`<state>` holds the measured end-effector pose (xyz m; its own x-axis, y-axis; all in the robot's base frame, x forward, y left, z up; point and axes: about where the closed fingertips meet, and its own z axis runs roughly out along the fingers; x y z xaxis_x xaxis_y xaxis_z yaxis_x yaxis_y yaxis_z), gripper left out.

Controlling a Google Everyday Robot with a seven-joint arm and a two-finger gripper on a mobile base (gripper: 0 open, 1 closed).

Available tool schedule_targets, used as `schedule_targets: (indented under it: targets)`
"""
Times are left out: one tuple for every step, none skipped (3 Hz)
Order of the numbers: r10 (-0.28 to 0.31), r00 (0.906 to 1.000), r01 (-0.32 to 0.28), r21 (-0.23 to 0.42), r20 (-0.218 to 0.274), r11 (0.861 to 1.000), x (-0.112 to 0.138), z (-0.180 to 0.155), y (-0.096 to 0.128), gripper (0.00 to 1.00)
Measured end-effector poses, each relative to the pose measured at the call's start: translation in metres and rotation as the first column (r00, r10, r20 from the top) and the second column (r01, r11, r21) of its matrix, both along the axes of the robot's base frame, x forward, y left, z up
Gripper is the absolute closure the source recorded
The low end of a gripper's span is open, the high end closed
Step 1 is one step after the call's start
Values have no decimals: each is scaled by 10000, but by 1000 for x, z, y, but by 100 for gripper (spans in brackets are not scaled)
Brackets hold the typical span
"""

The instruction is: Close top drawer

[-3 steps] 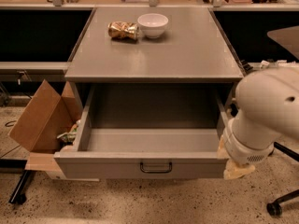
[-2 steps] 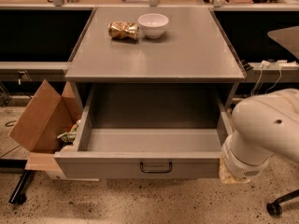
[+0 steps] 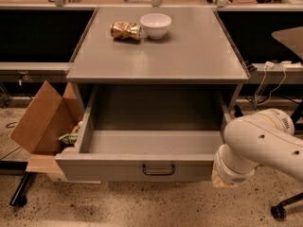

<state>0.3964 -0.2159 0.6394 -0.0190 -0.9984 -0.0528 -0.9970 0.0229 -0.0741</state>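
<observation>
The top drawer (image 3: 118, 169) is a wide, deep grey metal drawer, pulled far out of the grey cabinet (image 3: 189, 56). Its inside (image 3: 156, 141) looks empty. A small dark loop handle (image 3: 158, 169) sits at the centre of its flat front. My white arm (image 3: 265, 143) comes in from the right, low down. My gripper (image 3: 218, 173) is at the arm's tan end, right against the drawer front's right corner, mostly hidden behind the arm.
A white bowl (image 3: 155, 25) and a crumpled golden can (image 3: 126, 30) lie at the back of the cabinet top. An open cardboard box (image 3: 45, 122) with rubbish stands left of the drawer. A chair base (image 3: 284, 207) and cables (image 3: 265, 79) are on the right.
My arm has dropped lower, its end staying at the drawer front's right corner. The drawer has not visibly moved.
</observation>
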Motion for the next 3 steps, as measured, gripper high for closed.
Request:
schedule_targets:
  targets:
    - [-49,10000,48,48,80,10000,2,0,1,82]
    - [-48,10000,48,48,81,10000,2,0,1,58]
    - [-48,10000,48,48,81,10000,2,0,1,35]
